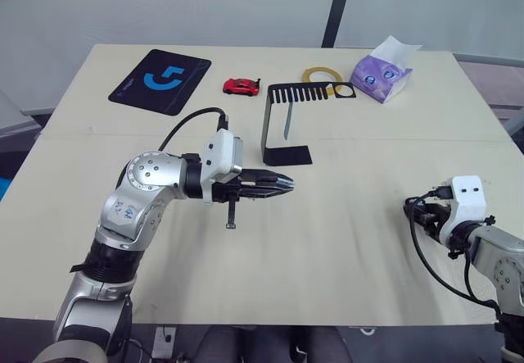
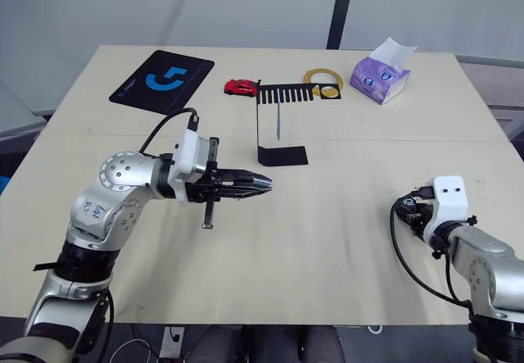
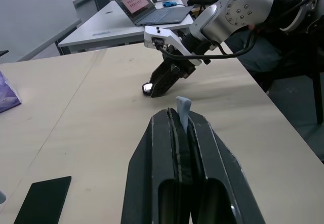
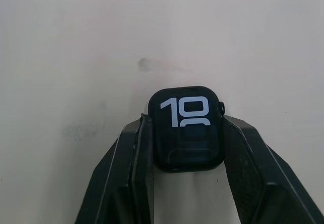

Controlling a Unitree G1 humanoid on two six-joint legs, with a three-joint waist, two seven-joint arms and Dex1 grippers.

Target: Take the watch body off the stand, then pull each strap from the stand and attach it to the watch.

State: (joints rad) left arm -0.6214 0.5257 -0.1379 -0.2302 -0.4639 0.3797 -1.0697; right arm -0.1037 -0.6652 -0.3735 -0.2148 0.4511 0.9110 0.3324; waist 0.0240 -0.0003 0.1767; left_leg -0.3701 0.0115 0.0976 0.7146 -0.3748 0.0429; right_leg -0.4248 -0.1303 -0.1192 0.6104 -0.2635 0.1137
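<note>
Strap in the left gripper, watch body in the right, well apart across the table

The left gripper (image 1: pixel 281 185) is closed flat on one pale strap (image 3: pixel 183 107), whose tip sticks up between the fingers; the fingers point right, toward the other arm. The right gripper (image 4: pixel 186 148), low at the near right of the table (image 1: pixel 344 240), is clamped on the two sides of the watch body (image 4: pixel 187 128), screen up and numerals showing. The watch thus lies to the right of the strap and nearer, so the coming move likely brings the two together end-on. The stand (image 1: pixel 286 125) sits beyond the left gripper with the other strap (image 1: pixel 288 122) hanging from its slotted arm.
</note>
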